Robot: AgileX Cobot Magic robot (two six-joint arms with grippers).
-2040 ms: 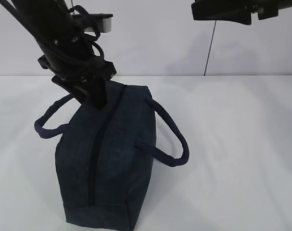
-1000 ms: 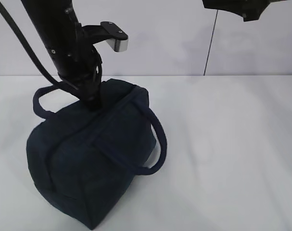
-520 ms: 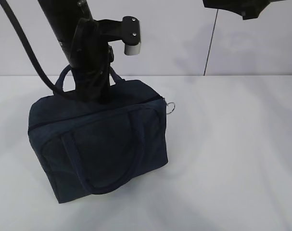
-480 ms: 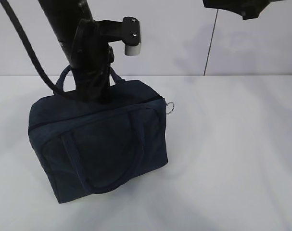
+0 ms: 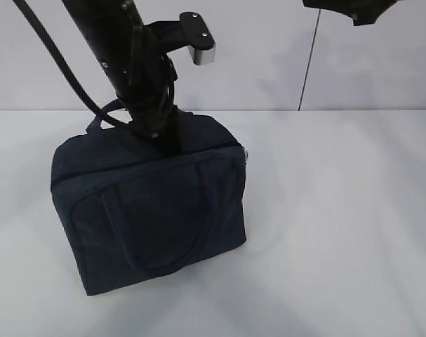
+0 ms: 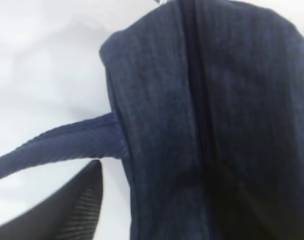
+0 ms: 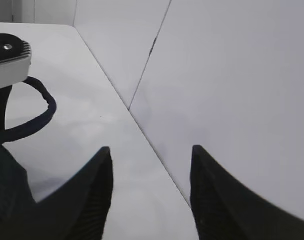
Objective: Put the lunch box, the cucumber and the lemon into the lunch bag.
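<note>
Item one, the lunch bag (image 5: 149, 210): we find it standing upright on the white counter (image 5: 339, 225), left of centre in the exterior view, its broad side toward that camera. One looped handle (image 5: 139, 232) hangs flat against the near face; the other rises behind the top at the far side. The top zipper (image 6: 199, 100) appears as a dark closed line along the fabric in the left wrist view. We see neither lunch box, cucumber nor lemon in any view.

Item two, the left arm: it slants down from the upper left of the exterior view, wrist bent so the left claw (image 5: 163, 137) points down onto the bag's top near the far edge. Both dark fingers show in the wrist view, one just beside a handle strap, with nothing seen pinched; the jaws stand apart.

Item three, the right arm: held high at the top right, well apart from the bag. The right claw (image 7: 149, 195) has its fingers parted, with nothing between them.
</note>
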